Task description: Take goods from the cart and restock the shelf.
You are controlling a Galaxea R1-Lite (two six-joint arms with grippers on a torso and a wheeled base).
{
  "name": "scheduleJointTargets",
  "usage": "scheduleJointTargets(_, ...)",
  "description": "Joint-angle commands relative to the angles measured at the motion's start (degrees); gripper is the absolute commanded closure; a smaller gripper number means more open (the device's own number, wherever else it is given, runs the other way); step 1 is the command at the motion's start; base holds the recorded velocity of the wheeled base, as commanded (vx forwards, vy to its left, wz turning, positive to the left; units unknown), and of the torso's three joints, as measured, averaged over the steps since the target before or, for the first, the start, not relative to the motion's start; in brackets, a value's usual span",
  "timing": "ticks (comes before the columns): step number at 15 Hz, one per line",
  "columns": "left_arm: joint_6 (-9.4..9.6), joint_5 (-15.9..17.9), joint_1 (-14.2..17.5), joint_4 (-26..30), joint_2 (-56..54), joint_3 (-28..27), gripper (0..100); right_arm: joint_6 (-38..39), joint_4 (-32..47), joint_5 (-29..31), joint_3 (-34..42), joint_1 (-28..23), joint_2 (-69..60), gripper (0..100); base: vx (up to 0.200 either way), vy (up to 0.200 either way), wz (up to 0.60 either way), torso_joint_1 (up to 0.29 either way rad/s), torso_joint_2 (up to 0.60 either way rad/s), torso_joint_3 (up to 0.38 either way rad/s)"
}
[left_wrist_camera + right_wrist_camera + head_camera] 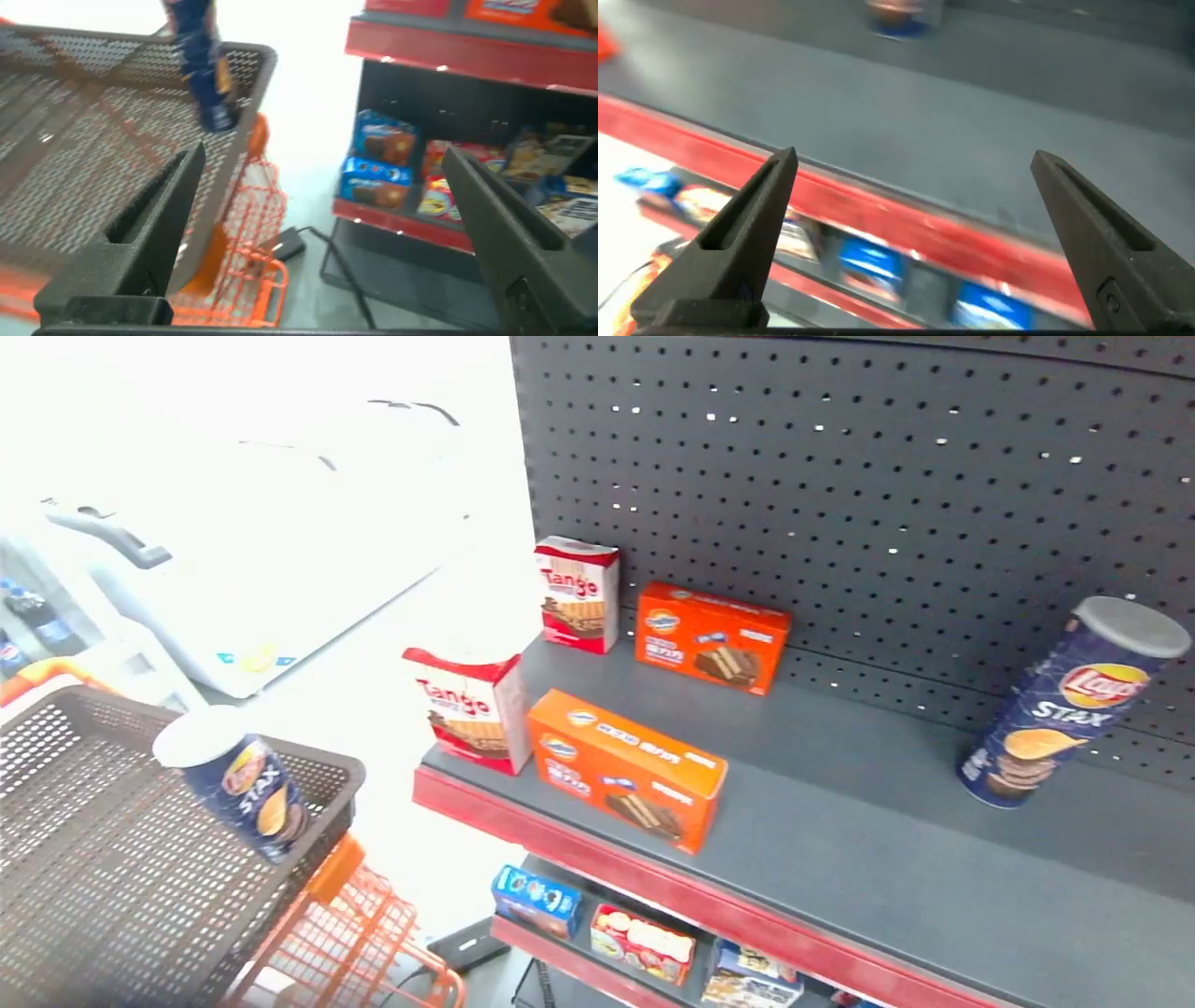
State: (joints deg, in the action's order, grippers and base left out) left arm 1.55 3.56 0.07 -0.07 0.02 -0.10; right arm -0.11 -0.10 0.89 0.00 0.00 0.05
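Basket [93, 859] holds chip can [245, 786]; boxes [625, 770] line shelf [887, 821].

I'm in a shop. Just ahead of my right gripper [915, 157] runs a grey display shelf [840, 821] with a red front edge and a pegboard back [840, 476], stocked with wafer boxes [471, 709], orange biscuit boxes [625, 770] and a chip can [1064, 705]. Beyond my left gripper [322, 157] stands an orange shopping cart [373, 915] carrying a mesh basket [93, 859], next to packaged snacks [378, 159] on a lower shelf.
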Motion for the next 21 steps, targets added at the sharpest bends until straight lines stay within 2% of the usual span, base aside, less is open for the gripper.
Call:
scheduleJointTargets(1,0.03,0.0,0.0,0.0,0.0,0.0,0,0.0,0.0,0.0,0.0,0.0,0.0,0,0.000,0.000,0.00,0.000,0.00,0.000)
scheduleJointTargets(8,0.21,0.1,0.0,0.0,0.0,0.0,0,-0.1,-0.1,0.0,0.0,0.0,0.0,0,0.000,0.000,0.00,0.000,0.00,0.000)
scheduleJointTargets(9,0.21,-1.2,0.1,-0.4,0.0,0.0,0,-0.1,0.0,0.0,0.0,0.0,0.0,0,0.000,0.000,0.00,0.000,0.00,0.000)
scheduleJointTargets(10,0.47,-3.6,0.1,0.0,0.0,-2.3,0,0.0,0.0,0.1,0.0,0.0,0.0,0,0.000,0.000,0.00,0.000,0.00,0.000)
scheduleJointTargets(11,1.18,-4.8,0.2,0.5,2.9,-7.2,0,0.0,0.0,0.0,0.0,0.0,0.0,0,0.000,0.000,0.00,0.000,0.00,0.000)
scheduleJointTargets(13,1.18,-6.7,0.3,3.8,12.6,-13.9,0,0.0,0.0,0.0,0.0,0.0,0.0,0,0.000,0.000,0.00,0.000,0.00,0.000)
scheduleJointTargets(19,1.00,-7.1,0.0,1.5,33.2,-17.9,0,0.0,0.0,0.0,0.0,0.0,0.0,0,0.000,0.000,0.00,0.000,0.00,0.000)
scheduleJointTargets(21,-0.49,-6.5,2.1,-1.4,39.4,-18.0,0,0.0,0.0,0.0,0.0,0.0,0.0,0,0.000,0.000,0.00,0.000,0.00,0.000)
